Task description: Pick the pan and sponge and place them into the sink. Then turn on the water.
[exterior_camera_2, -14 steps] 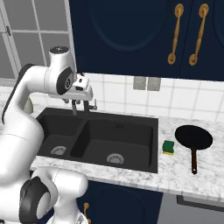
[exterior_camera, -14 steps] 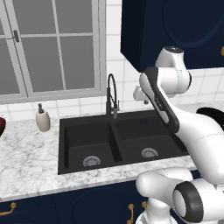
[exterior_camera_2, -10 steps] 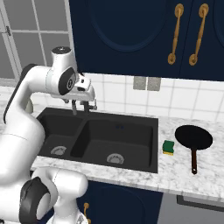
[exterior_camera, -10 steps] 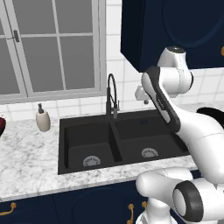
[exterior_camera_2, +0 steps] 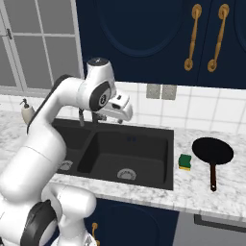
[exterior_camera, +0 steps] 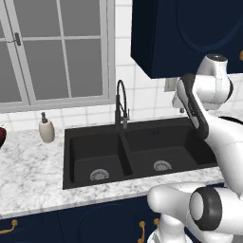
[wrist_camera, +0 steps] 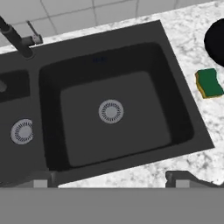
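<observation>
The black pan (exterior_camera_2: 213, 151) lies on the marble counter right of the sink (exterior_camera_2: 144, 132), its handle toward the front edge. The yellow and green sponge (exterior_camera_2: 185, 162) sits between pan and sink rim. In the hand view the sponge (wrist_camera: 210, 83) is at the right, the pan (wrist_camera: 217, 41) cut by the top right corner, and the sink's right basin (wrist_camera: 135, 135) lies straight below. My gripper (exterior_camera_2: 124, 115) hangs above the sink near the back wall, open, its fingertips (wrist_camera: 183, 177) wide apart with nothing between them. No stream falls from the black faucet (exterior_camera: 122, 102).
A soap dispenser (exterior_camera: 46, 130) stands on the counter left of the sink, and a dark red bowl (exterior_camera: 1, 137) peeks in at the far left. Dark blue cabinets hang over the counter's right part. A wall outlet (exterior_camera_2: 161, 91) is behind the sink.
My arm has swung to the right, carrying the hand from beside the faucet to above the right basin. Pan and sponge have not moved.
</observation>
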Controlling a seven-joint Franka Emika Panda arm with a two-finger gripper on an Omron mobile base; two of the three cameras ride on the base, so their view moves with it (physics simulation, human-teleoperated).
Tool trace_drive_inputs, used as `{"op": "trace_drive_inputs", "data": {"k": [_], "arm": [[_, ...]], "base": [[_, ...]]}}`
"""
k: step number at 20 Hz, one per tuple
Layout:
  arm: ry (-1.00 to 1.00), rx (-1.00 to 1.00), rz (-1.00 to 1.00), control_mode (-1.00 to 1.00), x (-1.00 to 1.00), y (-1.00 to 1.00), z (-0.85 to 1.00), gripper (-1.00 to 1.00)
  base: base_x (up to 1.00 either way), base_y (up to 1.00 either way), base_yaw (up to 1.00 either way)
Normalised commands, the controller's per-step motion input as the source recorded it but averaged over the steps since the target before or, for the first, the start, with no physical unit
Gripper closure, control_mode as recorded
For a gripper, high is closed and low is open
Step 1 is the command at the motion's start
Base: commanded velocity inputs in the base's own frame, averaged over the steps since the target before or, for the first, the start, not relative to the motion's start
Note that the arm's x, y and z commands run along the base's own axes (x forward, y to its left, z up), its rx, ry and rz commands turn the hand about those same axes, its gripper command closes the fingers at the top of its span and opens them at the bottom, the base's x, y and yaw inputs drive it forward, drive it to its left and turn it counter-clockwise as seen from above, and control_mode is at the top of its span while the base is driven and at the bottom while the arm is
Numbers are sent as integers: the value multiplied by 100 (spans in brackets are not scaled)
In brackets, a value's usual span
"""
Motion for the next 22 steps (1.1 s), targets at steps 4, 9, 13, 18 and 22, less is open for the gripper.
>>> {"op": "trace_drive_inputs", "data": {"k": [4, 9, 13, 18, 22], "arm": [[-9, 0, -2, -100, 4, -100, -63, -100], [-10, 0, 8, -100, -20, -100, -45, -100], [0, -1, 7, -100, -37, -100, -17, -100], [0, -4, 1, -100, -8, -100, -21, -100], [0, -4, 1, -100, 0, -71, -26, -100]], "base": [[0, 0, 0], [0, 0, 0], [0, 0, 0], [0, 0, 0], [0, 0, 0]]}}
